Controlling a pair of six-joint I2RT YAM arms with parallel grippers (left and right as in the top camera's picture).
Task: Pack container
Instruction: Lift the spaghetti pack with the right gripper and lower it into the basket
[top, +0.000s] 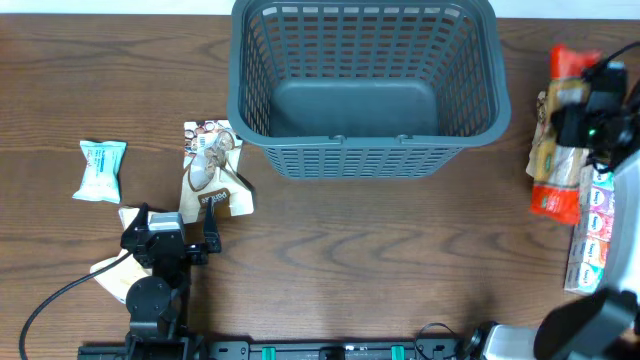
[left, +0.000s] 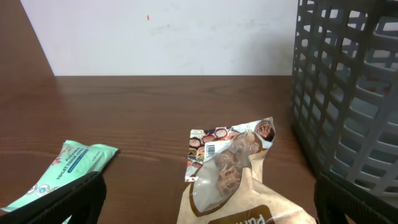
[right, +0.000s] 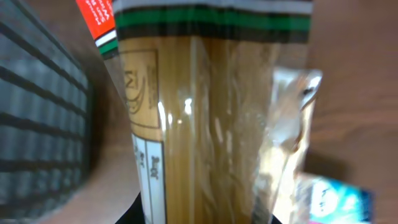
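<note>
At the far middle of the brown wooden table (top: 380, 260): large dark grey plastic lattice-sided basket (top: 365, 155), upright, empty. Likely light, stiff, somewhat slick; the thick rim looks the best hold. Left of basket, brown-and-white snack pouch with clear window (top: 212, 170); left gripper (left: 208, 190) at its near end, jaws spread wide. Right of basket, clear spaghetti packet (top: 558, 140) held in right gripper (top: 585, 115), above the table.

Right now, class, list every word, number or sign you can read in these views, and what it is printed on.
"TOILET", on the mint-green soft packet; its other print is blurred.
Brown paper pouch with clear window: barcode and white letters, unreadable.
Clear spaghetti packet: label too blurred.
Dark grey plastic basket: no text.
</note>
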